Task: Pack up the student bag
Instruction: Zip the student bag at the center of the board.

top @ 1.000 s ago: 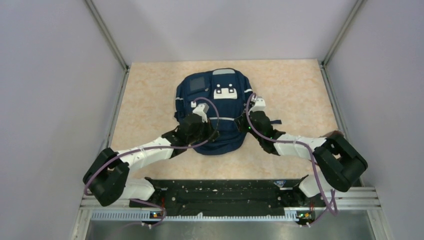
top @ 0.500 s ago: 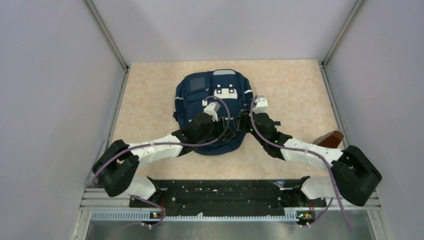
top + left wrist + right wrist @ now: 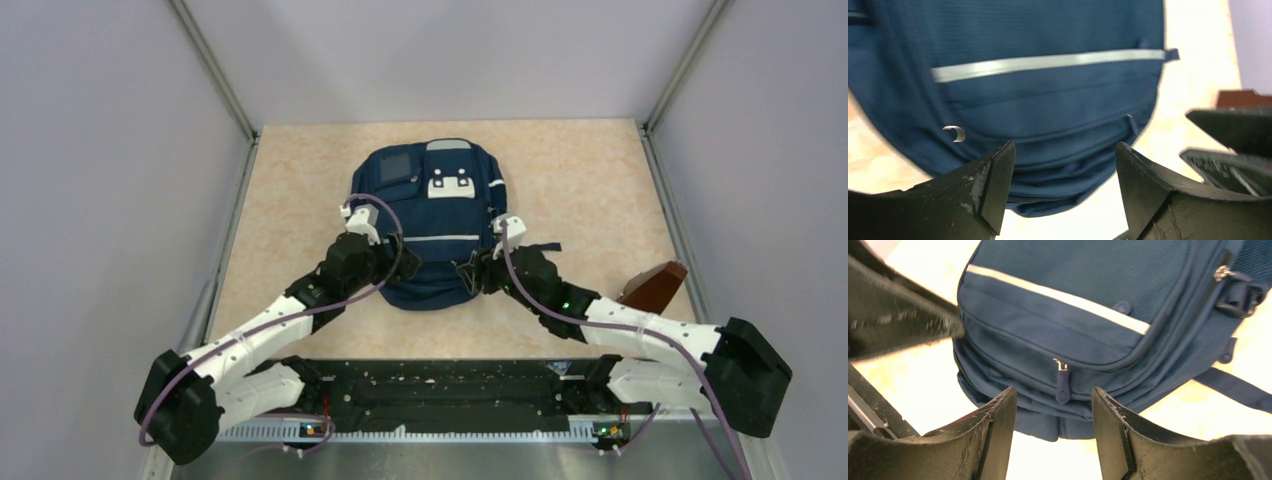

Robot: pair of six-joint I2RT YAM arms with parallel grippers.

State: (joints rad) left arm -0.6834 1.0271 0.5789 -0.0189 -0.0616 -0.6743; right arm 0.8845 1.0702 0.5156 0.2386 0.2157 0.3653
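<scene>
Fabric in navy blue fills both wrist views. We see the large navy-blue fabric backpack with thin grey-white reflective stripes (image 3: pixel 430 215) lying flat in the middle of the beige marbled tabletop (image 3: pixel 590 190), its white-patched front pocket facing up. Our left gripper (image 3: pixel 1063 170) hangs at the bag's near-left edge with its black fingers (image 3: pixel 990 175) spread apart and nothing between them. Our right gripper (image 3: pixel 1053 412) sits at the near-right corner, its jaws likewise parted and empty. They frame a dark zip pull (image 3: pixel 1063 386) on the bag's lower seam without touching it. A reddish-brown block-shaped object (image 3: pixel 655 285) lies on the table to the right of the bag, apart from it and beside the right arm.
</scene>
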